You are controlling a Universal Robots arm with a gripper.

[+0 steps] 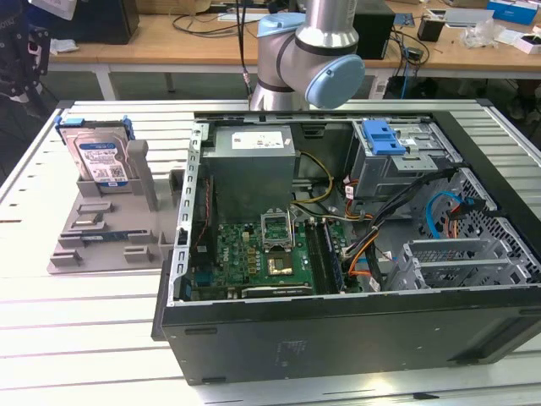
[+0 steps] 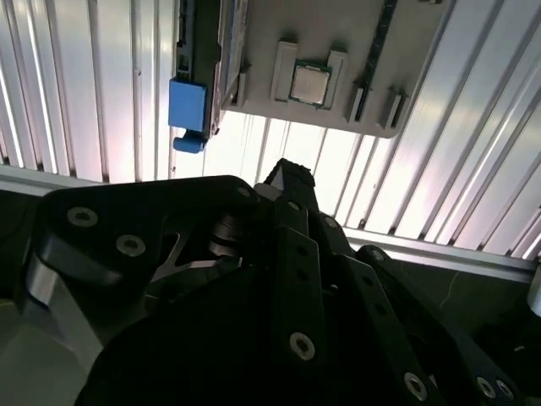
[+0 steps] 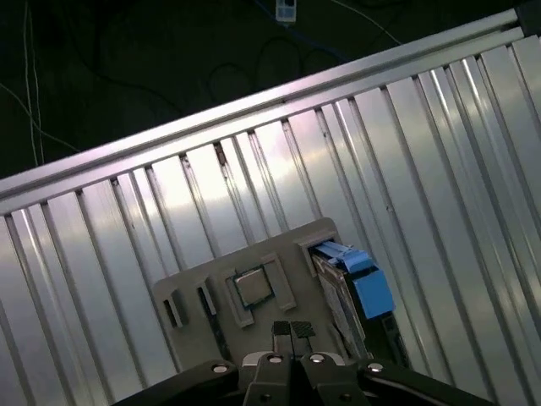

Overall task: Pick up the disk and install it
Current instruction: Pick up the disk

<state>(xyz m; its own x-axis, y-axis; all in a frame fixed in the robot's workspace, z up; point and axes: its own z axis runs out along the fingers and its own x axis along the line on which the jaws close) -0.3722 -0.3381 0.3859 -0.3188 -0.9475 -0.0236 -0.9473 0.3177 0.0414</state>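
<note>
**Step in hand: approach to the disk.** I judge the work to be at the approach stage, with nothing picked up yet. The disk (image 1: 103, 161) stands upright on its edge in a slot of the grey fixture (image 1: 93, 228). The fixture sits on the bench (image 1: 76, 338) at the exterior view's left, beside the open computer case (image 1: 338, 330). Both wrist views show the disk edge-on, with its blue carrier (image 3: 359, 283) facing me.

**To do this step well:**
- I centre over the narrow top edge of the disk, not over the processor chip (image 3: 252, 288) seated next to it in the fixture.
- I turn my wrist so that the closing line crosses the thin dimension of the disk.
- I open wide enough to pass the carrier before descending.
- I descend straight, because a tilted entry risks jamming the disk in its slot.

**End effector state.** In the first wrist view my end effector (image 3: 292, 328) hovers above the fixture with its fingers drawn together. It holds nothing and touches nothing. The disk lies just to one side of my fingertip line, apart from it.
</note>
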